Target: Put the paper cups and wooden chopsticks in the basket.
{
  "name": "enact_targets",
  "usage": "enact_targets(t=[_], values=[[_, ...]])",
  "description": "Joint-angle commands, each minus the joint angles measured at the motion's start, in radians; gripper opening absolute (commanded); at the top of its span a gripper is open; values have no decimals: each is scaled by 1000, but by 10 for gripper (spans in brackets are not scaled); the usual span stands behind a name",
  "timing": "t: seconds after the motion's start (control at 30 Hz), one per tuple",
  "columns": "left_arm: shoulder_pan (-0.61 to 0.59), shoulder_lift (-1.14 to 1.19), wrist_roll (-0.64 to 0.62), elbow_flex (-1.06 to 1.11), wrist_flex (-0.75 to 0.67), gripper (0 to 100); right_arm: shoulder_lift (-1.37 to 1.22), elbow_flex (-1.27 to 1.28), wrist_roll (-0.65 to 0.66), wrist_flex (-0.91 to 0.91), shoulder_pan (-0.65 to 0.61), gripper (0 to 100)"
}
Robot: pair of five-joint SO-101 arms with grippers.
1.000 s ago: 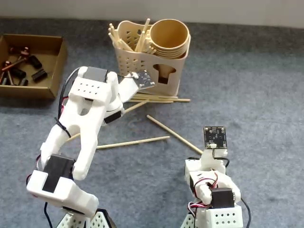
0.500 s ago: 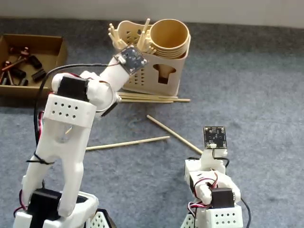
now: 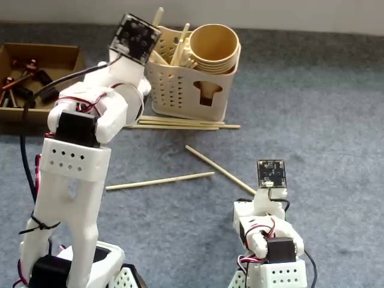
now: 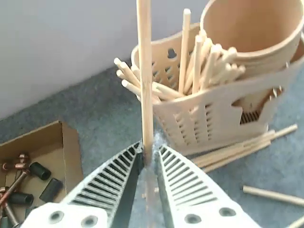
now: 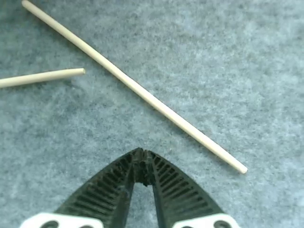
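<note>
A pale wooden chopstick (image 4: 144, 71) is pinched between the ribbed white fingers of the left gripper (image 4: 148, 156), which are clenched on its lower part. The stick rises straight out from the jaws. In the high view its tip (image 3: 158, 15) shows at the far left corner of the cream perforated plastic basket (image 3: 180, 90), and whether it is over the rim or just outside cannot be told.

The basket (image 4: 204, 118) stands upright on the grey carpet (image 3: 324, 108). It holds a nested stack of tan paper cups (image 3: 214, 45) on its right side and a leaning cluster of wooden chopsticks (image 4: 199, 66) on its left.

More chopsticks lie loose on the carpet. A small bundle (image 3: 186, 124) lies flat along the basket's near wall. A single stick (image 3: 159, 180) lies farther out, and another slanted one (image 3: 219, 170) runs towards the right arm.

The right gripper (image 5: 141, 171) has black ribbed jaws pressed together with nothing between them. It is just above the carpet, near the slanted stick (image 5: 133, 85).

At the far left sits an open brown cardboard box (image 3: 24, 114) holding small dark and copper parts (image 3: 24, 84).
</note>
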State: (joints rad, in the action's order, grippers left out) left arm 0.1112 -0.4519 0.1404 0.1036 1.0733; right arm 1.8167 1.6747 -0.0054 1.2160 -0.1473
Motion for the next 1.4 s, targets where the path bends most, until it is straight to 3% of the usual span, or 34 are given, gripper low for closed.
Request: enact_targets(t=[0.0, 0.33, 0.7, 0.9, 1.13, 1.37], values=[[19, -31, -94, -36, -135, 5, 5, 102, 12, 4, 10, 5], [19, -31, -270, -31, -428, 5, 5, 102, 12, 4, 10, 5], [24, 65, -278, -10, -684, 5, 5, 102, 12, 4, 10, 5], [18, 148, -385, -18, -769, 5, 5, 102, 12, 4, 10, 5], [18, 252, -396, -18, -855, 5, 5, 102, 12, 4, 10, 5], [18, 317, -391, -18, -855, 8, 5, 102, 12, 4, 10, 5]])
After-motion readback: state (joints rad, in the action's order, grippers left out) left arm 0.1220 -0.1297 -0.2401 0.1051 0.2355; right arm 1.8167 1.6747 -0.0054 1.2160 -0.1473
